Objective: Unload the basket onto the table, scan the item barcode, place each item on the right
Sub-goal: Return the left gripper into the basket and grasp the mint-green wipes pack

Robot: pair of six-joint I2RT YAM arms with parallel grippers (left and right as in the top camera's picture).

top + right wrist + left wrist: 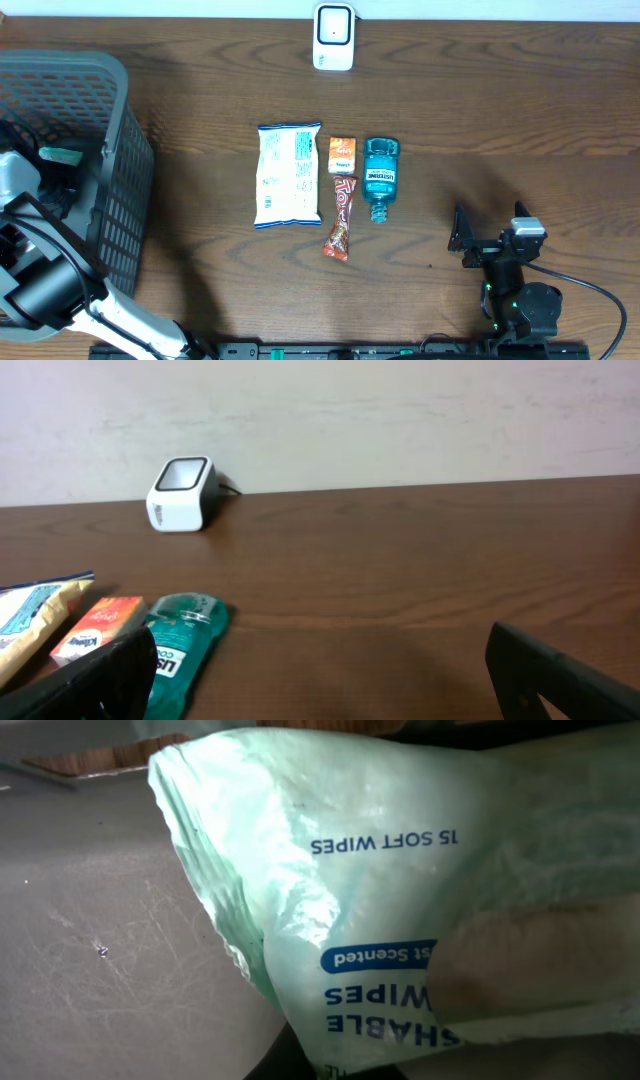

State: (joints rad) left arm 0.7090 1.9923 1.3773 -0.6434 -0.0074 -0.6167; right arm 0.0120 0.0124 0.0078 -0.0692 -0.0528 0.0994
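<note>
The left end effector [58, 172] is down inside the gray basket [120, 180]. It is pressed together. Only the tips of its fingers show at the bottom edge of the wrist view, but the pack of wipes [400, 890] fills that view, very close and bunched up, so I think it is pinching the pack. The pack is soft, green and crinkly. From above, only a little green bit of it shows in the basket.

The job now is to get the pack out and show it to the scanner [333, 37]. The best way is to lift straight up first, so the pack does not bump the basket wall. A soft pack can slip or flop, so the lift should be slow.

I cannot see a barcode on the side that shows. The arm may have to turn the pack until the stripes face the scanner.

The scanner stands at the far edge of the desk [520, 130], well apart from the basket. The pack should be held flat and steady in front of the scanner's window.

A snack bag [289, 175], a small orange box [342, 153], a blue bottle [381, 178] and a candy bar [341, 217] lie in the middle. The pack should pass above them.

The right end effector [463, 238] is spread wide, holds nothing, and sits off to the side.
</note>
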